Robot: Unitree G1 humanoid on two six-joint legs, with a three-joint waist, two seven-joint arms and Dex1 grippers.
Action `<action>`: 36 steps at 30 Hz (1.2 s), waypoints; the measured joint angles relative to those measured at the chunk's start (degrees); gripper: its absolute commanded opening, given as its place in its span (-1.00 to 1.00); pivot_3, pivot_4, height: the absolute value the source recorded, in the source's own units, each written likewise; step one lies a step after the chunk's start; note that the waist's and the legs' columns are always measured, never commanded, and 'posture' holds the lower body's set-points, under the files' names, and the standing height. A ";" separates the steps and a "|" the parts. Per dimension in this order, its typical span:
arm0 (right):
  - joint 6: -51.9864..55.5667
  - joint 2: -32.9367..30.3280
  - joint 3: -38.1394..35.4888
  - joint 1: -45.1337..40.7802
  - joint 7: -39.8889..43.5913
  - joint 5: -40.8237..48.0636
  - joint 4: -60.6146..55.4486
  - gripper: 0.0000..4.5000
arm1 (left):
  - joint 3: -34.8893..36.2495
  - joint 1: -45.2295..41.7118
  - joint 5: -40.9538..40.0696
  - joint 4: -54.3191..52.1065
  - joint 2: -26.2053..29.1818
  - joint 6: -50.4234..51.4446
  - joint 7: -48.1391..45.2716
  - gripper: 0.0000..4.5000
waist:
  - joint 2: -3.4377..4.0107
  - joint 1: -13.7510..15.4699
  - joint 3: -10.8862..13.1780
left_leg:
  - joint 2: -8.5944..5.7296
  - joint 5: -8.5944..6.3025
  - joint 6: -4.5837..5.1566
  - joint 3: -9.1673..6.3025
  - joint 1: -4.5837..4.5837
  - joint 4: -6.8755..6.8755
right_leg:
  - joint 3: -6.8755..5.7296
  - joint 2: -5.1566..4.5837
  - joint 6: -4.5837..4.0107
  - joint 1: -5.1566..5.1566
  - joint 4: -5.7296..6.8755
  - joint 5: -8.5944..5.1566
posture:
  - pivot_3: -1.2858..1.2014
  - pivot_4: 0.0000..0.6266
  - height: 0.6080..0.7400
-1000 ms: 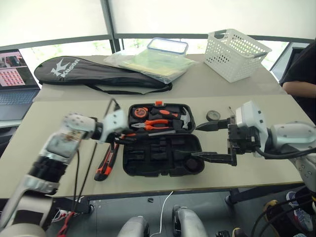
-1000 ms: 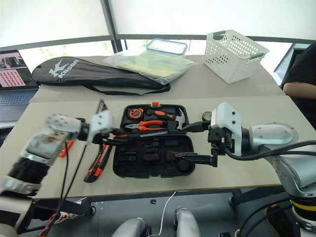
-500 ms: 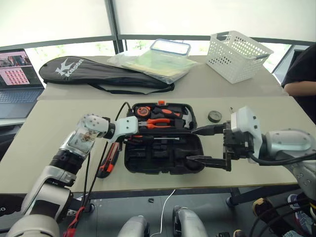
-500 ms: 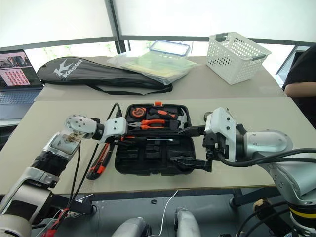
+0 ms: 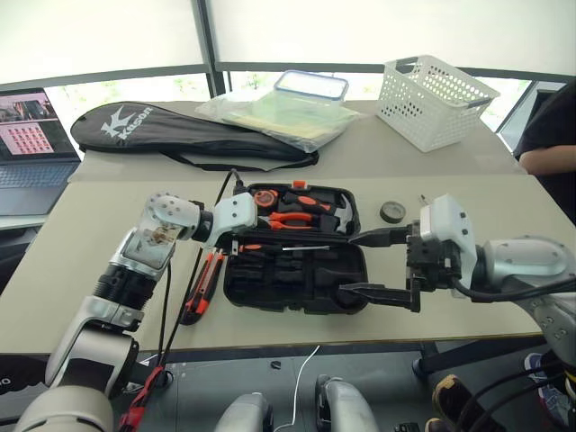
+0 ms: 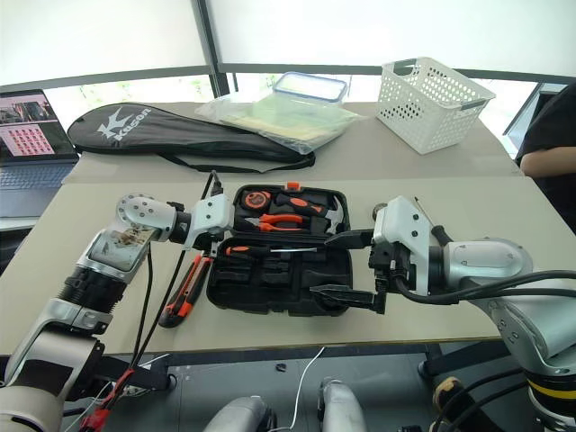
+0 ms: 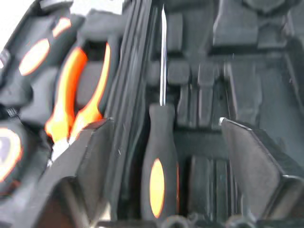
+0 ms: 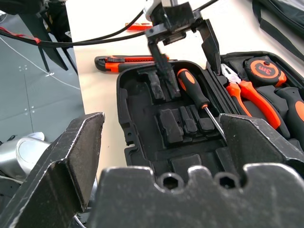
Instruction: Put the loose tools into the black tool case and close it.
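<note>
The left claw (image 6: 219,241) hangs with fingers spread and empty over the open black tool case (image 6: 279,286) on the surface (image 6: 450,193), a black-and-orange screwdriver (image 6: 261,251) lying in the case's near half (utility knife (image 6: 180,290) beside its left edge), while the right claw (image 6: 346,267) gapes wide, holding nothing, at the case's right end.

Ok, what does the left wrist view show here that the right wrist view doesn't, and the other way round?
Left wrist view, not the right: the screwdriver with its shaft bare all the way to the tip.
Right wrist view, not the left: the utility knife lying on the table beside the black tool case.
Shared: that black-and-orange screwdriver lying in the case, the orange-handled pliers in the other half, and the left end effector open, its fingers on either side of the screwdriver's handle.
</note>
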 measured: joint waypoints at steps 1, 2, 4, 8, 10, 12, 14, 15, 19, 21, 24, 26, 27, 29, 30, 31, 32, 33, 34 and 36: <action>0.00 0.01 0.01 0.00 -0.05 0.06 0.00 1.00 | -0.19 0.00 0.14 0.06 -0.03 -0.18 0.01 -0.06 | 0.00 0.00 0.00 | 0.00 0.00 0.00 0.00 -0.01 0.00 | -0.01 0.00 0.00 0.00 0.00 0.00 | 0.03 -0.52 1.00; 0.01 0.02 0.03 0.00 -0.09 0.19 0.00 1.00 | -0.22 0.00 0.31 0.32 -0.30 -0.29 0.07 -0.25 | 0.00 -0.01 0.00 | 0.00 0.00 0.00 0.01 -0.01 0.00 | 0.00 0.00 0.00 0.00 -0.01 0.00 | 0.03 -0.52 1.00; 0.01 0.03 0.06 0.00 -0.13 0.42 0.00 1.00 | -0.54 -0.31 1.29 1.93 -1.43 -0.39 0.61 -0.54 | 0.00 -0.01 0.00 | -0.01 0.00 0.00 0.01 -0.02 0.00 | -0.01 0.00 0.00 0.00 -0.02 0.00 | 0.03 -0.52 1.00; 0.01 0.02 0.20 0.04 -0.15 0.37 -0.01 1.00 | -1.96 -1.79 4.09 6.70 -3.05 -2.25 1.88 -0.98 | 0.00 0.07 0.00 | -0.02 0.00 0.00 0.01 -0.03 0.01 | 0.00 0.00 0.00 0.00 -0.02 0.00 | 0.03 -0.52 1.00; 0.01 0.02 0.21 0.27 -0.15 0.34 -0.01 1.00 | -2.20 -2.27 4.74 7.70 -3.47 -3.58 2.19 -0.98 | -0.01 0.06 0.00 | -0.01 0.00 0.01 0.01 -0.03 0.01 | 0.01 -0.01 0.00 -0.01 -0.02 0.00 | 0.03 -0.52 1.00; 0.01 0.02 0.24 0.43 -0.16 0.32 -0.22 1.00 | -2.63 -2.37 5.59 7.82 -3.65 -4.97 2.01 -0.98 | 0.00 0.06 -0.01 | -0.01 0.00 0.01 0.02 -0.02 0.02 | 0.02 -0.03 0.01 0.00 -0.02 0.00 | 0.03 -0.52 1.00; 0.01 0.02 0.25 0.80 -0.22 0.29 -0.56 1.00 | -3.63 -2.35 7.09 7.63 -3.78 -6.86 2.21 -0.98 | -0.02 0.23 -0.06 | -0.01 0.00 0.01 0.01 -0.01 0.02 | 0.02 -0.03 0.01 0.01 -0.02 0.00 | 0.03 -0.52 1.00; 0.01 0.02 0.27 0.99 -0.23 0.24 -0.64 1.00 | -4.11 -2.34 7.89 7.63 -3.99 -7.90 2.51 -0.98 | -0.03 0.36 -0.10 | -0.01 0.00 0.01 0.01 0.01 0.02 | 0.02 -0.03 0.01 0.03 -0.02 0.00 | 0.03 -0.52 1.00; 0.00 0.01 0.33 2.19 -0.32 -0.86 -0.69 1.00 | -4.93 -2.40 10.12 9.01 -4.94 -10.91 4.39 -0.98 | -0.05 0.68 -0.18 | -0.01 -0.03 0.07 0.01 0.14 0.02 | 0.02 -0.03 0.02 0.19 -0.03 0.01 | 0.03 -0.52 1.00; -0.01 0.01 0.29 2.74 -0.44 -1.15 -0.60 1.00 | -4.80 -2.50 10.13 9.89 -5.17 -11.55 4.60 -0.98 | -0.05 0.73 -0.18 | -0.01 -0.05 0.10 0.02 0.30 0.02 | 0.02 -0.03 0.02 0.34 -0.03 0.01 | 0.03 -0.52 1.00; -0.04 -0.12 -0.95 5.83 -0.89 -1.87 0.41 1.00 | -4.38 -2.71 9.60 9.83 -5.18 -10.16 4.27 -0.98 | -0.05 0.78 -0.17 | 0.03 -0.12 0.20 -0.03 0.59 0.01 | 0.03 -0.03 0.05 0.68 -0.08 -0.01 | 0.03 -0.52 1.00; -0.16 -0.12 -3.36 9.38 -1.87 -3.24 1.98 1.00 | -3.06 -2.56 7.53 8.91 -4.80 -6.26 2.75 -0.87 | -0.06 0.69 -0.17 | 0.02 -0.14 0.24 0.00 0.57 0.01 | 0.03 -0.01 0.07 0.66 -0.07 -0.02 | 0.03 -0.52 1.00; -0.33 -0.07 -5.00 11.09 -2.47 -3.76 2.84 1.00 | -2.04 -2.47 5.86 8.03 -4.54 -3.43 1.98 -0.75 | -0.07 0.60 -0.16 | 0.02 -0.14 0.24 0.04 0.54 0.01 | 0.02 0.00 0.08 0.60 -0.05 -0.01 | 0.03 -0.52 1.00; -0.56 0.03 -8.26 14.24 -3.87 -5.47 4.99 1.00 | 1.22 -2.43 1.65 5.12 -3.41 3.00 0.39 -0.53 | -0.07 0.49 -0.16 | 0.03 -0.13 0.23 0.04 0.52 0.01 | 0.02 0.02 0.09 0.56 -0.01 -0.01 | 0.03 -0.52 1.00; -0.78 0.36 -10.29 15.85 -4.53 -5.87 5.83 1.00 | 2.88 -2.43 -0.75 3.23 -2.57 6.19 -0.46 -0.35 | -0.07 0.38 -0.16 | 0.03 -0.12 0.20 0.04 0.51 0.00 | 0.01 0.04 0.09 0.52 -0.01 0.00 | 0.03 -0.52 1.00; -1.03 1.03 -13.73 18.57 -5.30 -6.70 7.49 1.00 | 5.54 -2.11 -4.48 -0.37 -0.89 9.81 -1.86 -0.18 | -0.07 0.22 -0.16 | 0.07 -0.12 0.19 0.01 0.45 0.00 | 0.03 0.02 0.09 0.50 0.03 0.00 | 0.03 -0.52 1.00; -1.05 1.56 -16.43 20.44 -6.29 -7.63 9.43 1.00 | 8.29 -1.72 -7.39 -3.42 0.60 11.99 -2.64 -0.04 | -0.06 0.09 -0.16 | 0.07 -0.12 0.18 0.02 0.45 -0.03 | 0.04 0.01 0.09 0.48 0.03 0.00 | 0.03 -0.52 1.00; -1.05 2.19 -18.76 21.62 -7.16 -8.05 11.25 1.00 | 10.77 -1.17 -9.74 -6.19 1.76 13.43 -2.96 0.11 | -0.05 -0.01 -0.17 | 0.06 -0.12 0.18 0.02 0.44 -0.06 | 0.03 0.01 0.09 0.44 0.02 0.00 | 0.03 -0.52 1.00; -1.06 2.70 -20.89 22.63 -8.15 -8.59 13.04 1.00 | 13.33 -0.50 -12.20 -8.98 2.80 15.32 -2.98 0.26 | -0.03 -0.12 -0.18 | 0.05 -0.12 0.17 0.04 0.46 -0.07 | 0.04 -0.01 0.10 0.43 -0.01 0.00 | 0.03 -0.52 1.00; -1.85 3.39 -24.21 24.34 -9.33 -10.05 16.06 1.00 | 18.01 1.84 -17.81 -15.25 3.86 20.67 -1.94 0.57 | -0.01 -0.17 -0.18 | 0.05 -0.12 0.16 0.05 0.50 -0.10 | 0.08 -0.03 0.10 0.46 -0.03 0.00 | 0.03 -0.52 1.00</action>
